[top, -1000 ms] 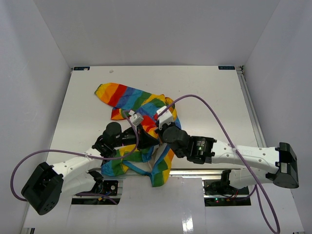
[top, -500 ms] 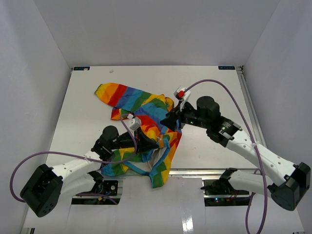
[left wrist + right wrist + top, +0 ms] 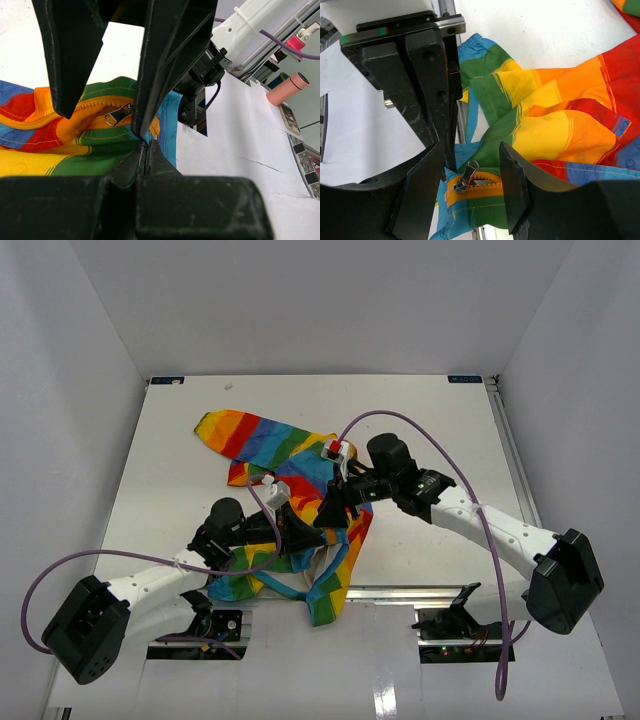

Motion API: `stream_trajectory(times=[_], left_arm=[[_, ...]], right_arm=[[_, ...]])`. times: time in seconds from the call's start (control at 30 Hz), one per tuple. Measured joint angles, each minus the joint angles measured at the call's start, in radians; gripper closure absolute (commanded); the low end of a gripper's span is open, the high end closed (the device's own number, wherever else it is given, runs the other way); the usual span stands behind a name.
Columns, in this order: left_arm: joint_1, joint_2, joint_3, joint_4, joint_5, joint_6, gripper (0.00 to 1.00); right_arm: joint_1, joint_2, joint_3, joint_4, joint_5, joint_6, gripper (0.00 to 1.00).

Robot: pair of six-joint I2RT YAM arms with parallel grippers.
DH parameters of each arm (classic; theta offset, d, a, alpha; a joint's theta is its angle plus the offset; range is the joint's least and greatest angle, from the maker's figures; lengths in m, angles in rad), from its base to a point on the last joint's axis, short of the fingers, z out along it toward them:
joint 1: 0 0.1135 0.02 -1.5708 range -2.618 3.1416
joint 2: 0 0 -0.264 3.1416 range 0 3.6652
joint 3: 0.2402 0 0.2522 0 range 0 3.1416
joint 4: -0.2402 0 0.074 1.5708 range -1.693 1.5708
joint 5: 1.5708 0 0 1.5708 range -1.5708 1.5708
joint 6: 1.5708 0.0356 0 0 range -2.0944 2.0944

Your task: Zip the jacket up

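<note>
The rainbow-striped jacket (image 3: 270,440) lies crumpled at the table's middle front, one sleeve stretched to the back left. My left gripper (image 3: 300,532) is shut on the jacket's light-blue bottom edge (image 3: 170,125), just below the orange zipper. The metal zipper pull (image 3: 467,176) sits at the zipper's lower end and also shows in the left wrist view (image 3: 117,115). My right gripper (image 3: 471,147) is open, its fingers (image 3: 515,170) straddling the pull without touching it. In the top view the right gripper (image 3: 326,516) is right next to the left one.
The table's front metal rail (image 3: 400,592) runs just under the jacket's hanging hem. Purple cables (image 3: 440,445) loop over both arms. White walls close in the back and sides. A pink cylinder (image 3: 287,87) lies off the table.
My right arm rose and swung from low at the front right, and its open gripper came down over the zipper pull. My left gripper has kept its hold and hardly moved.
</note>
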Motion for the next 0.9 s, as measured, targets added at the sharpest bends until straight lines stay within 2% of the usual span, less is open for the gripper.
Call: stream_trajectory(times=[0.53,0.6,0.9], left_arm=[[0.0,0.0,-0.001,0.0,0.0,0.003,1.0],[0.0,0.0,-0.001,0.0,0.0,0.003,1.0],[0.0,0.0,-0.003,-0.001,-0.001,0.004,1.0]], right_arm=[[0.0,0.018,0.0,-0.046,-0.054,-0.04,0.48],[0.0,0.022,0.0,-0.049,-0.059,-0.043,0.52],[0.0,0.031,0.0,-0.055,-0.106,-0.063,0.81]])
